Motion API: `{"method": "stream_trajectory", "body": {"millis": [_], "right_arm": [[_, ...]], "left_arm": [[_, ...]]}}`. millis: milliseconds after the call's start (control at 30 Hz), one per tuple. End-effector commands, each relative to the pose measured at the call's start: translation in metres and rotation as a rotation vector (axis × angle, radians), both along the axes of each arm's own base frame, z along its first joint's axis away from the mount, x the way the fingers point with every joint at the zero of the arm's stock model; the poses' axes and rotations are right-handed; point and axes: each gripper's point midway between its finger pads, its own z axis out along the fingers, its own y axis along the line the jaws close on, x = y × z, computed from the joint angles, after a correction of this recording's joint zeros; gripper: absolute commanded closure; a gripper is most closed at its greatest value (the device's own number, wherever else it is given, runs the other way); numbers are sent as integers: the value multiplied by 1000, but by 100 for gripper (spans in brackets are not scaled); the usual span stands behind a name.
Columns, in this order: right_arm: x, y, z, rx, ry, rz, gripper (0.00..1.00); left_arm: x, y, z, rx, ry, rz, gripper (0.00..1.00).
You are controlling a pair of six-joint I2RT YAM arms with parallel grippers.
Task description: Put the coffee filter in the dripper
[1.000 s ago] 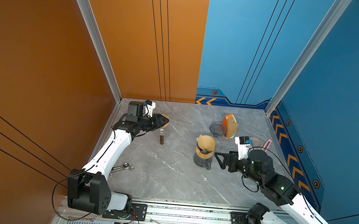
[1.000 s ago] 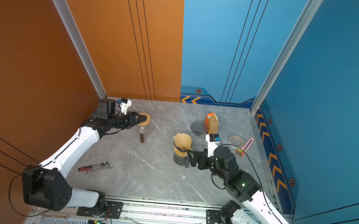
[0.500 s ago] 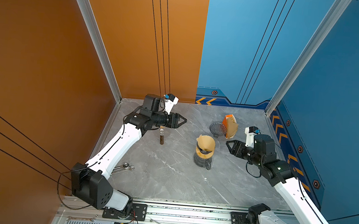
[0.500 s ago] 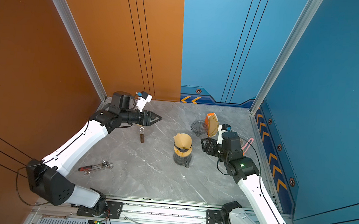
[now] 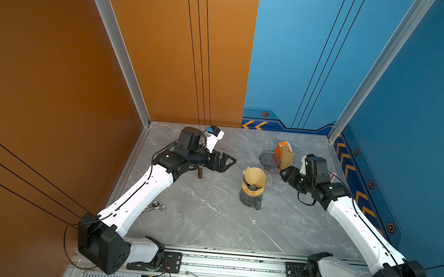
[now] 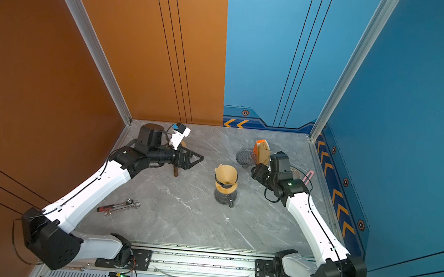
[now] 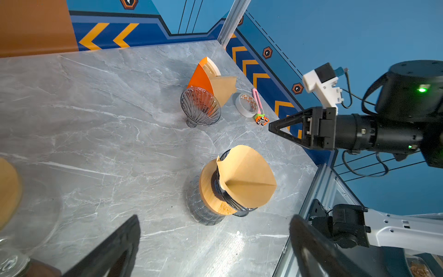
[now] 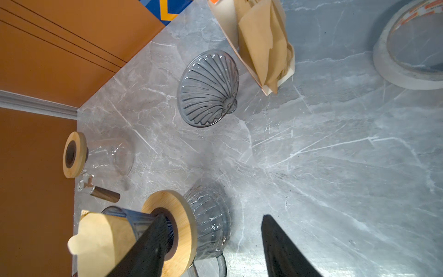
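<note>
Marble table (image 5: 207, 225): one filter (image 5: 254, 175) seated in dripper (image 7: 218, 184); two wrenches (image 6: 119, 207).

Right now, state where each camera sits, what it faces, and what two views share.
Top views: high over the base rail, looking down at the table; left arm, right arm show.
Left wrist: faces filter in dripper, right gripper; own fingers show.
Right wrist: faces empty dripper; own fingers show.
Wrist views share the empty dripper.

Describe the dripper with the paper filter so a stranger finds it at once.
Look at the middle of the grey table, where a glass carafe stands. The dripper sits on it. Unlike the empty dripper behind it, it holds a brown paper filter.
</note>
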Motion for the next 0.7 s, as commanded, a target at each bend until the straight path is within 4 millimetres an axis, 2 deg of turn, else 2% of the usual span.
{"method": "stream_trajectory", "body": {"millis": [0,200,667], "right_arm": [[22,-7,11,15,-36,-54,40],[44,-9,-3,48,-6,-78,41],[95,1,-37,154,50,-187,48]], "left_arm": [[-3,3,19,-11,-82,32,2],[-10,-1,21,3,-90,2,2],[-17,-1,28,2,-116,-12,2]]}}
